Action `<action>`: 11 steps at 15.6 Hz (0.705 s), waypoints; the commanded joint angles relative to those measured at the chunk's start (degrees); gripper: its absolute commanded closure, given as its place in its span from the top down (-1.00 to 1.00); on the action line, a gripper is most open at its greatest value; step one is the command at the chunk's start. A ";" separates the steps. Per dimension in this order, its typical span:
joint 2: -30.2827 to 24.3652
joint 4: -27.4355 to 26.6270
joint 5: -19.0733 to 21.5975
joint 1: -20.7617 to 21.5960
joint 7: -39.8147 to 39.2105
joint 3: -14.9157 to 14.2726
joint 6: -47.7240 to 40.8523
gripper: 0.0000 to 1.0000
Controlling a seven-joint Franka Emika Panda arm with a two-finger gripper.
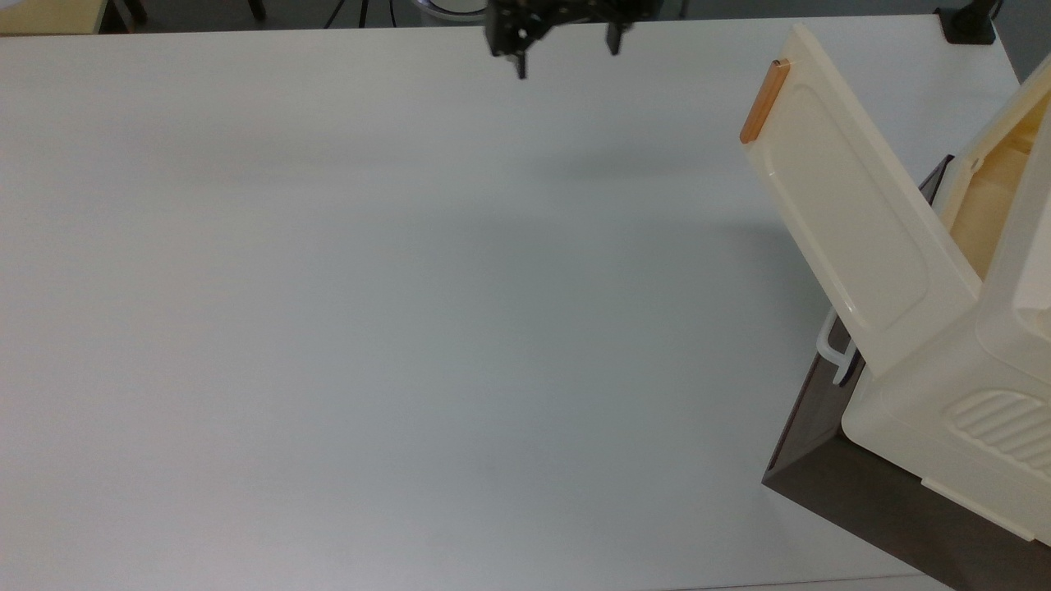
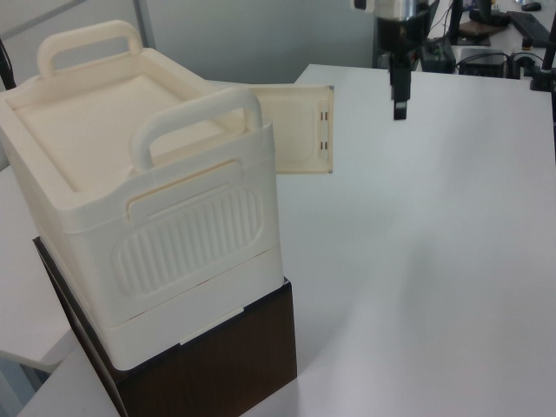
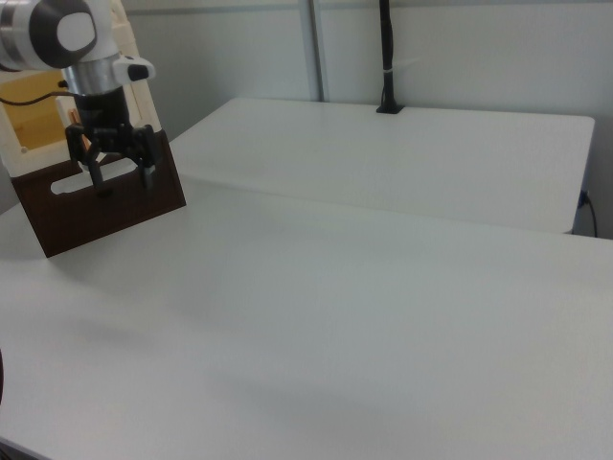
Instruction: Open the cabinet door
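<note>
While cabinet door (image 1: 854,205) is standing swung out at 3 o'clock in top view, your gripper (image 1: 566,45) is hovering at 12, fingers spread wide, gripping nothing. No readable writing.

I see a wide white table (image 1: 369,312) filling most of the top view. At the top view's right, a cream cabinet sits on a dark brown base (image 2: 217,369). A black post (image 3: 385,57) rises at the table's far edge in the right view.
</note>
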 commanded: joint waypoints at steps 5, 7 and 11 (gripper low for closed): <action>-4.39 -0.68 -4.31 -11.59 1.03 0.04 -5.50 1.00; -5.26 -0.68 -4.32 -14.93 1.03 0.05 -5.59 1.00; -7.64 -0.59 -4.32 -20.29 1.12 -0.04 -5.15 1.00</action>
